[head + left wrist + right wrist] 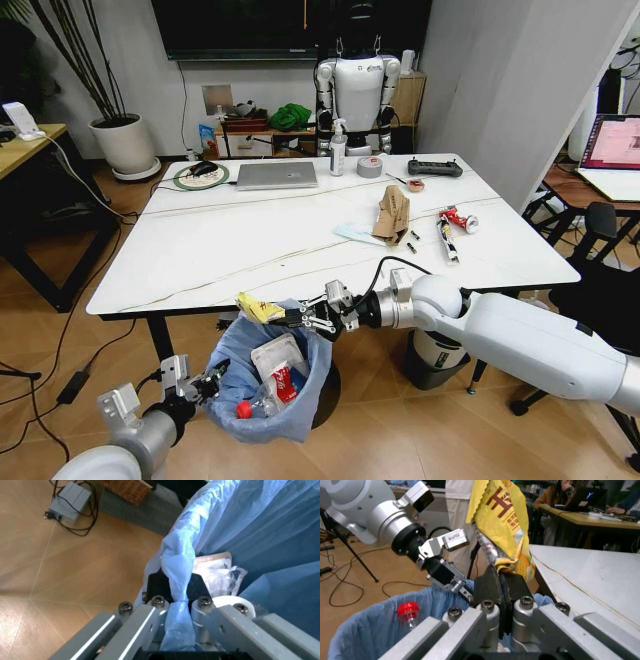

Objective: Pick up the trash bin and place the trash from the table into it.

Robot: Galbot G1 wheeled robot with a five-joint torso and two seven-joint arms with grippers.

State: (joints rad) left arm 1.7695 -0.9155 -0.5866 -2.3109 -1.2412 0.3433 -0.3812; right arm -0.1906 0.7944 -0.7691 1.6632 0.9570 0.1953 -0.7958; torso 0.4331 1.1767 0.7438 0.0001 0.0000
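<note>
In the head view, the small round trash bin lined with a crinkly light-blue plastic bag (262, 385) is held up off the floor at the near edge of the large glossy white table (250, 250). The left gripper (212, 381) pinches its left rim. The right gripper (292, 318) holds a crumpled yellow snack wrapper (258, 307) above the bin. Torn brown cardboard (391, 214) and red-white snack packs (452, 225) lie on the right of the table.

In the left wrist view, the left fingers (197, 588) are clamped on the blue bag's rim (177, 573).

In the right wrist view, the right fingers (489, 586) are pressed together on the yellow wrapper (504, 521).
</note>
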